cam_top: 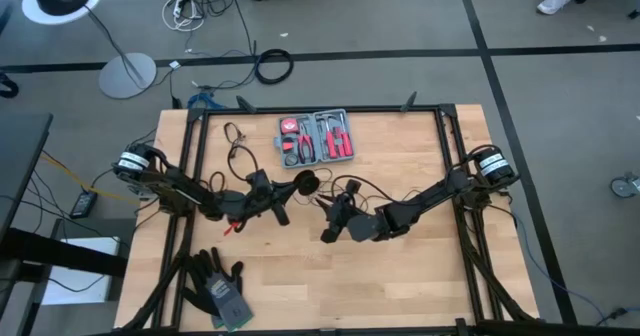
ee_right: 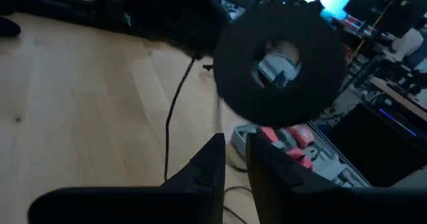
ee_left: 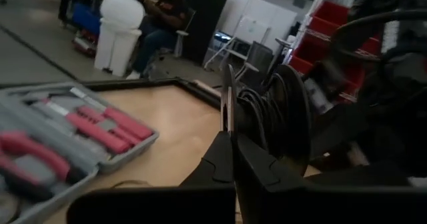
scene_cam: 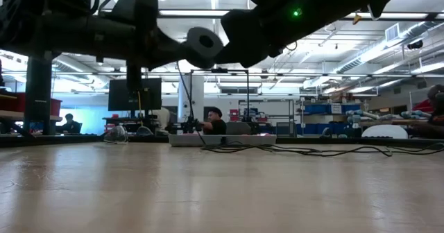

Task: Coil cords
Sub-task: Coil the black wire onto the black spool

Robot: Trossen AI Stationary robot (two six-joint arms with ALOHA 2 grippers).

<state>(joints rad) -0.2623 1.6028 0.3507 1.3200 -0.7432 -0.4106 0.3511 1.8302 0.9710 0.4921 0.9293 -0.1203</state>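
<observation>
Table [cam_top: 400,276] is carrying a red kit [cam_top: 316,139] at the far edge and gloves [cam_top: 218,286] near the front. Left pincer [cam_top: 300,186] is clamping a black spool [cam_top: 306,184] wound with cord [ee_left: 257,114] mid-table. Right pincer [cam_top: 322,202] is sitting just beside it, fingers slightly apart, holding nothing.

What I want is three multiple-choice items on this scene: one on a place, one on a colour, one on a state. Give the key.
1. Where on the table does the tool kit lie?
A. near edge
B. middle of the far edge
C. right-hand corner

2. What colour are the tool handles in the kit?
A. red
B. blue
C. yellow

3. How is the left claw?
A. wide open
B. out of sight
C. shut on the black disc

Key: B, the high view shows the kit by the far rail; A, its handles show red; C, the left wrist view shows the fingers pinching the disc's edge.
</observation>
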